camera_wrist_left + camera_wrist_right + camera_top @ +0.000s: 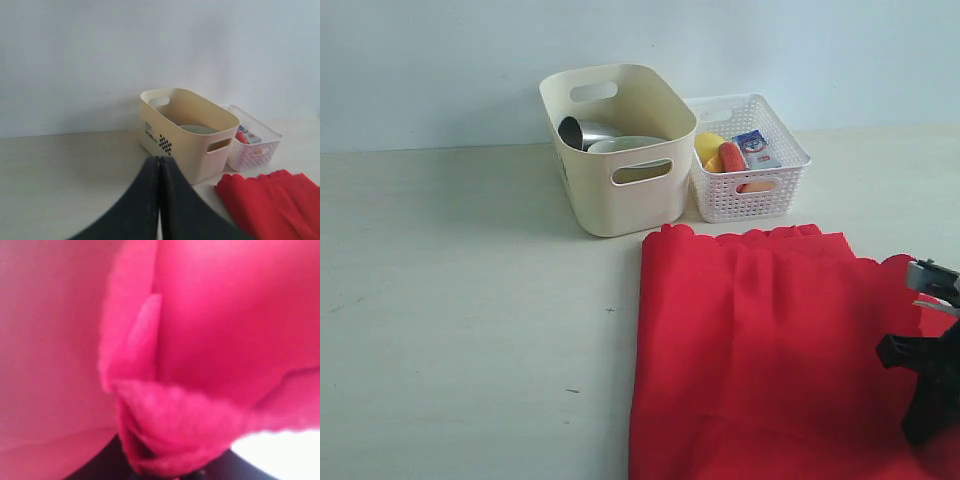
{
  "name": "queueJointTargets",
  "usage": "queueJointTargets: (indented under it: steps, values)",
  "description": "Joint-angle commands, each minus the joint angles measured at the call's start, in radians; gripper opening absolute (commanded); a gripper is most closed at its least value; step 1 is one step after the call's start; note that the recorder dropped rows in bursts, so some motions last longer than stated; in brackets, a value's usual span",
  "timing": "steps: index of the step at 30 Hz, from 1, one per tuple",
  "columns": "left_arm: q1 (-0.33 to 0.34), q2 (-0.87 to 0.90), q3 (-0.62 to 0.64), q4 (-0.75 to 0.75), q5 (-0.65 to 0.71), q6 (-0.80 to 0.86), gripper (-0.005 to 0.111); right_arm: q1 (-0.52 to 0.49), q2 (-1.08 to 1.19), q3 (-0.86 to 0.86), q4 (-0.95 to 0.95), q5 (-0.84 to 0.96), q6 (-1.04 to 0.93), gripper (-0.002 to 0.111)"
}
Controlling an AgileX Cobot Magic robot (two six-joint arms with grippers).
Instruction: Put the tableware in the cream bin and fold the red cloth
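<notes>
Your right gripper (927,420) sits at the right edge of the red cloth (760,350), clamped on a bunched bit of hem. The wrist view is blurred, so I can't tell whether it has one layer or two. Your left gripper (159,167) is closed on nothing and hangs over bare worktop (470,300) on the left, apart from the cloth. The tableware side looks done: the steel cup (578,131) and bowl (625,144) sit inside the cream bin (620,195), and nothing is loose on the worktop. The bin wall hides any other pieces.

Risks: only one spot on the cloth is held and nothing pins the free side, so if you pull across now it will likely drag and skew rather than fold. A thin pinch can also slip mid-swing and leave a crooked crease. The far scalloped edge lies just beside the bin and the white lattice basket (745,195), so if you carry the fold that way you may nudge the light basket.

Room: there's wide bare worktop left of the cloth, so fold leftward, or get the left gripper onto the left side first. The near edge runs out of frame, so check for overhang.
</notes>
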Motion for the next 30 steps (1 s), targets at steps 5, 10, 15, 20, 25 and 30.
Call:
queueJointTargets:
  steps: [5,10,15,20,25,30]
  values:
    - [-0.004,-0.004,0.120,-0.007,-0.227,-0.019,0.000,-0.004,0.003,-0.048,-0.124,0.044,0.032,0.000]
    - [-0.004,-0.004,0.120,-0.007,-0.228,-0.017,0.000,-0.004,0.003,-0.096,-0.330,0.039,0.198,0.000]
    - [-0.004,-0.004,0.120,-0.007,-0.228,-0.017,0.000,-0.004,0.003,-0.107,-0.435,0.044,0.281,0.000]
    - [-0.004,-0.004,0.120,-0.007,-0.228,-0.017,0.000,-0.055,0.003,-0.107,-0.484,0.047,0.324,0.000]
    - [-0.004,-0.004,0.120,-0.007,-0.228,-0.017,0.000,-0.150,0.003,-0.107,-0.484,0.052,0.328,0.000]
    - [-0.004,-0.004,0.120,-0.007,-0.228,-0.017,0.000,-0.277,0.003,-0.130,-0.484,0.027,0.328,0.000]
